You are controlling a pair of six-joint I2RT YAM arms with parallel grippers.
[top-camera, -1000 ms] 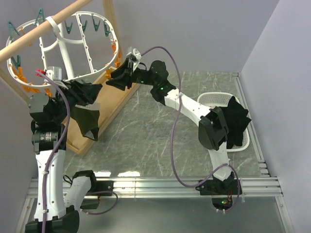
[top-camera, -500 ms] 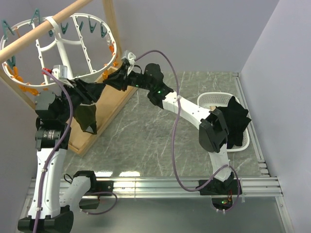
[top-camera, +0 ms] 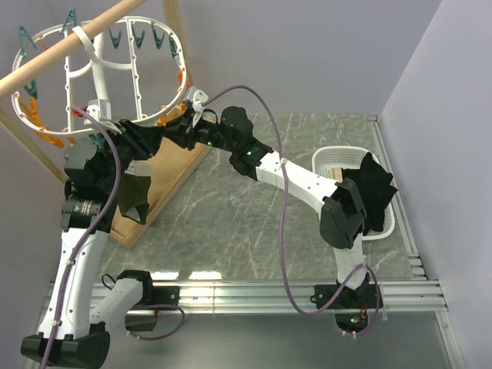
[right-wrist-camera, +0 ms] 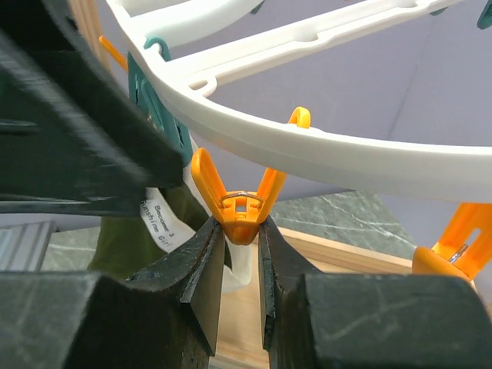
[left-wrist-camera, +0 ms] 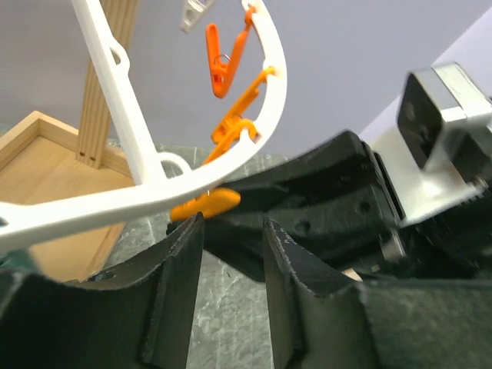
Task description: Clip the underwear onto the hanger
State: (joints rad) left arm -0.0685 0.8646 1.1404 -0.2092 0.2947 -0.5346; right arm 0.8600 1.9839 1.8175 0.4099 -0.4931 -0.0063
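The white oval hanger (top-camera: 137, 73) hangs from the wooden pole, with teal and orange clothespins on its rim. My right gripper (top-camera: 178, 127) is at the near rim, shut on an orange clothespin (right-wrist-camera: 242, 207); a strip of pale fabric shows just behind it. The olive underwear (top-camera: 134, 192) hangs below my left gripper (top-camera: 142, 134). Its white label (right-wrist-camera: 163, 221) shows in the right wrist view under a teal clothespin (right-wrist-camera: 157, 108). What holds its top is hidden. In the left wrist view the left gripper (left-wrist-camera: 231, 227) has its jaws apart, and the tip of an orange clothespin and the black right gripper show between them, with floor below.
A wooden pole (top-camera: 77, 38) and tray stand (top-camera: 165, 173) carry the hanger at the back left. A white basket (top-camera: 338, 157) with a black garment (top-camera: 373, 192) sits at the right. Walls close off the back and right.
The right gripper has moved left along the rim towards the left gripper. The left gripper and the underwear have shifted a little. The hanger has swung a little.
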